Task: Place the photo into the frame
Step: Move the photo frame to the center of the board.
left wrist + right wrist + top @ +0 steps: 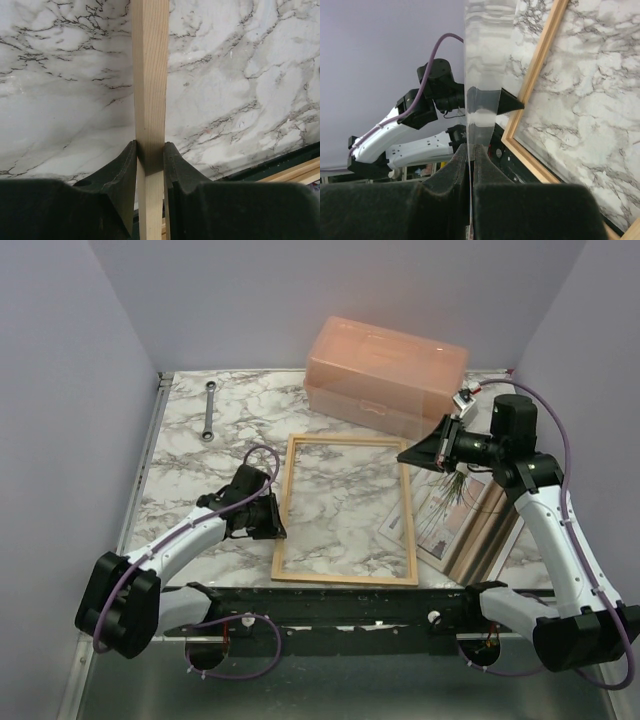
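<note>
Left end effector is clamped on the frame, left rail. My right end effector, upper right, pinches a thin clear sheet. I see the photo lying at right.

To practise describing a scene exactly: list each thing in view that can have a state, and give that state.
frame: lying flat, no photo in it.
photo: face up, outside the frame, to its right.
peach box: lid shut.
spanner: lying flat, untouched.
left gripper: shut on the frame's rail.
right gripper: shut on a thin clear sheet.
</note>
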Controlling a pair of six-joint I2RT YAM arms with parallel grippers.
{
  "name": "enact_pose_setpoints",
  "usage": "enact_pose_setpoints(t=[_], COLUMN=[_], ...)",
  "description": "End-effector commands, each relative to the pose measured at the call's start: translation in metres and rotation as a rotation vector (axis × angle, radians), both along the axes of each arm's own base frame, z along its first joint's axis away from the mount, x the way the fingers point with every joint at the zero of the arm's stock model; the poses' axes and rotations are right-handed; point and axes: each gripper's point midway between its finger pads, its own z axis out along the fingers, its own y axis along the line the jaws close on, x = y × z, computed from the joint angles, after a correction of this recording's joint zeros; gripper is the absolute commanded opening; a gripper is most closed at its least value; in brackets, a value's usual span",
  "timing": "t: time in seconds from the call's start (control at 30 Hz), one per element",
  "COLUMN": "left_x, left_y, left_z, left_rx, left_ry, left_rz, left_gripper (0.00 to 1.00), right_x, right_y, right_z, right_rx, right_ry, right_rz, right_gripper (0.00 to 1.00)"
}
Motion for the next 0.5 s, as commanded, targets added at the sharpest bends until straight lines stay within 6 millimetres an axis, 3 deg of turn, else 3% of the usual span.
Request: enact_pose_setpoints(t=[0.0, 0.47], left_x=[0.011, -0.002], left_y=[-0.009, -0.014], left_z=[-0.008, -0.038], left_rx=[-0.013, 0.067], left_ry=[-0.012, 0.032], left_rz=[0.011, -0.082], left_gripper=[0.00, 0.00], right_x=[-0.010, -0.021], right_y=[-0.007, -0.019], right_z=[-0.019, -0.041], right_rx=[-0.066, -0.159], right_ry=[0.014, 0.044], right_rz=[-0.014, -0.046], right_gripper=[0.00, 0.00])
